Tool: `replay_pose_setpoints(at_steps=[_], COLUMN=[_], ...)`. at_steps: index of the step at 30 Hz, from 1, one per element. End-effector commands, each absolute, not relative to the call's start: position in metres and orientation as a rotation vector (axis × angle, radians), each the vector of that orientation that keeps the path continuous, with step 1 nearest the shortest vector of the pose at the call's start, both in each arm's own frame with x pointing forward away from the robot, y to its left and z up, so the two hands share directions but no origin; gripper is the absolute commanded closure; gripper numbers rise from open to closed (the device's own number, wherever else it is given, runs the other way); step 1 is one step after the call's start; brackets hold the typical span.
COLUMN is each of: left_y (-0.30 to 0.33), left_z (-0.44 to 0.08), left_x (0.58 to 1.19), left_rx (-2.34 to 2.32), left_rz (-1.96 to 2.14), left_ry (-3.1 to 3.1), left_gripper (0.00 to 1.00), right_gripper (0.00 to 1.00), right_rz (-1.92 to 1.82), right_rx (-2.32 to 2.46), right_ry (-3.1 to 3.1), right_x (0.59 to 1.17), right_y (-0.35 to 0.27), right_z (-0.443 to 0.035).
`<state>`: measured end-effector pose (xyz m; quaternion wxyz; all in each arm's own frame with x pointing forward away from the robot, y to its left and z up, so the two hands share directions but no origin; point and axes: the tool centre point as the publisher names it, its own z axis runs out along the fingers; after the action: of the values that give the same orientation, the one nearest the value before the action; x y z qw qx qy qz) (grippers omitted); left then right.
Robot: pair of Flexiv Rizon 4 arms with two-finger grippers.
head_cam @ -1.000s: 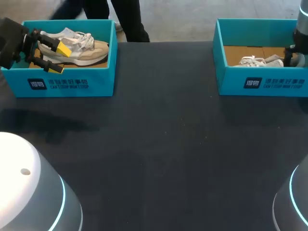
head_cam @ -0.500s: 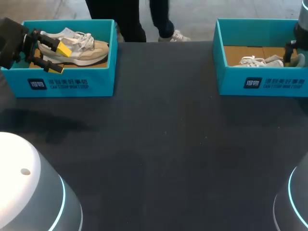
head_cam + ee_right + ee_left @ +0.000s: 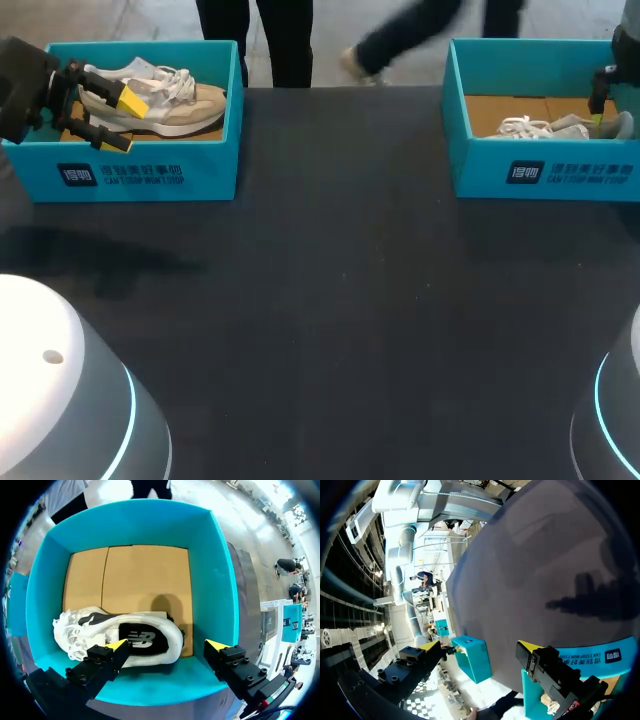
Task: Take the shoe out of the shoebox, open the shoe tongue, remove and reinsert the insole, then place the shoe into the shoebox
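A beige shoe (image 3: 160, 100) with white laces lies in the teal shoebox (image 3: 140, 172) at the table's back left. My left gripper (image 3: 125, 122) hangs open over that box's left end, by the shoe's heel, its fingers pointing across the table. In the left wrist view the left gripper (image 3: 477, 645) holds nothing. A white shoe (image 3: 530, 127) lies in the right teal shoebox (image 3: 545, 172). My right gripper (image 3: 167, 645) is open above the white shoe (image 3: 120, 637), over the near wall of its box (image 3: 220, 590), apart from it.
The dark table (image 3: 340, 320) stretches between the two boxes. The right box's cardboard floor (image 3: 145, 575) is bare beyond the shoe. From the left wrist, the right box (image 3: 470, 657) shows far across the table.
My right gripper has drawn up, away from the white shoe. The left arm and both shoes have stayed put.
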<state>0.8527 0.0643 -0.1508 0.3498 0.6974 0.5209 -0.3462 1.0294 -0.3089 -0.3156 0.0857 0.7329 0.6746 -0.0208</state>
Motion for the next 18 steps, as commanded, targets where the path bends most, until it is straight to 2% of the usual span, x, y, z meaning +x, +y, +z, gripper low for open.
replay_pose_setpoints(at_steps=[1, 18], left_y=[0.064, 0.064], left_z=[-0.151, -0.151], left_x=[0.853, 0.853], left_rx=[1.807, 1.807], left_rz=[-0.895, -0.895], left_ry=[1.348, 1.348], left_gripper=[0.00, 0.00], right_gripper=[0.00, 0.00], right_rz=[-0.059, -0.001], right_rx=[2.188, 2.262], right_ry=[2.004, 2.020], right_x=[1.022, 0.990], right_y=[-0.304, -0.272], right_z=[-0.301, -0.265])
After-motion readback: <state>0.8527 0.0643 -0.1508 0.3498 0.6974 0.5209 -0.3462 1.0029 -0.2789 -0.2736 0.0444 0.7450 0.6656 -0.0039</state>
